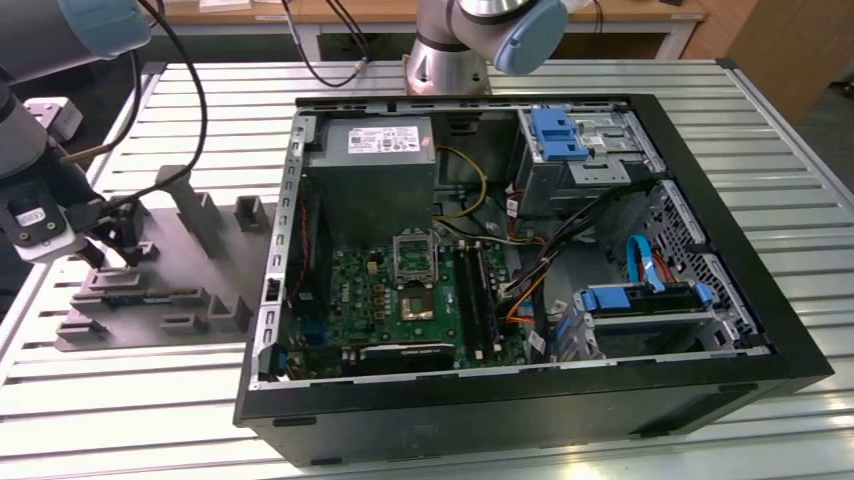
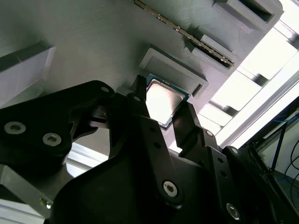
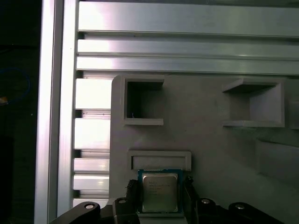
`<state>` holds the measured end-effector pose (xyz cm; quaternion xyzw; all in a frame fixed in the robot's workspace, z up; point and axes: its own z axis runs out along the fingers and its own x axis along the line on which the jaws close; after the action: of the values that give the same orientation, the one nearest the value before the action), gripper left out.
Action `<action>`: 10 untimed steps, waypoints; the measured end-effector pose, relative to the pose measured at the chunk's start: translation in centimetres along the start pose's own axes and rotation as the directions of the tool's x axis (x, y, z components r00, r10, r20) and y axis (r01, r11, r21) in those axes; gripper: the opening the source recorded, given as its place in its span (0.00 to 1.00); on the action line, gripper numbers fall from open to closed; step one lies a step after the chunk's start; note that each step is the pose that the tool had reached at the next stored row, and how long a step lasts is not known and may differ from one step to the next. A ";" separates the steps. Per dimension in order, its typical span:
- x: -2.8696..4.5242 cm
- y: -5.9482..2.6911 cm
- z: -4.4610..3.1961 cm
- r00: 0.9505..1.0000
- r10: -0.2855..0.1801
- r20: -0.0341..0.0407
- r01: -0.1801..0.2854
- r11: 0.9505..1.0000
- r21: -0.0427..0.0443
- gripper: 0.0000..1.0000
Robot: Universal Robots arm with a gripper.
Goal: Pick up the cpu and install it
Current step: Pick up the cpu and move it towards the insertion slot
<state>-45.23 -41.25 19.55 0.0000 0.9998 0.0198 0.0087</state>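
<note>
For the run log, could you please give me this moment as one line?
gripper: over tray, at cpu | cpu: on tray, not installed | case: open, exterior view's right

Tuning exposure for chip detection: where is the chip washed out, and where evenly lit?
In the second wrist view glare whitens the top of the chip, and the table slats beyond are blown out; in the first wrist view the chip is evenly lit.
</note>
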 end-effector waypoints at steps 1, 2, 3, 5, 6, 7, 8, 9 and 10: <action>0.00 0.00 -0.02 1.000 0.000 0.000 0.000 1.000 0.000 0.47; 0.00 0.00 -0.04 1.000 0.000 0.000 0.000 1.000 0.000 0.47; 0.00 0.00 -0.08 1.000 0.000 0.000 0.000 1.000 0.000 0.47; 0.00 0.01 -0.21 1.000 0.000 0.000 0.000 1.000 0.000 0.47; 0.00 0.01 -0.31 1.000 0.000 0.000 0.000 1.000 0.000 0.47; -0.01 0.02 -0.38 1.000 0.000 0.000 0.000 1.000 0.000 0.47; -0.01 0.02 -0.44 1.000 0.000 0.000 0.000 1.000 0.000 0.47; -0.01 0.02 -0.48 1.000 0.000 0.000 0.000 1.000 0.000 0.47; -0.01 0.02 -0.49 1.000 0.000 0.000 0.000 1.000 0.000 0.47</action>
<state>-45.23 -41.24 20.04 0.0000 0.9998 0.0199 0.0089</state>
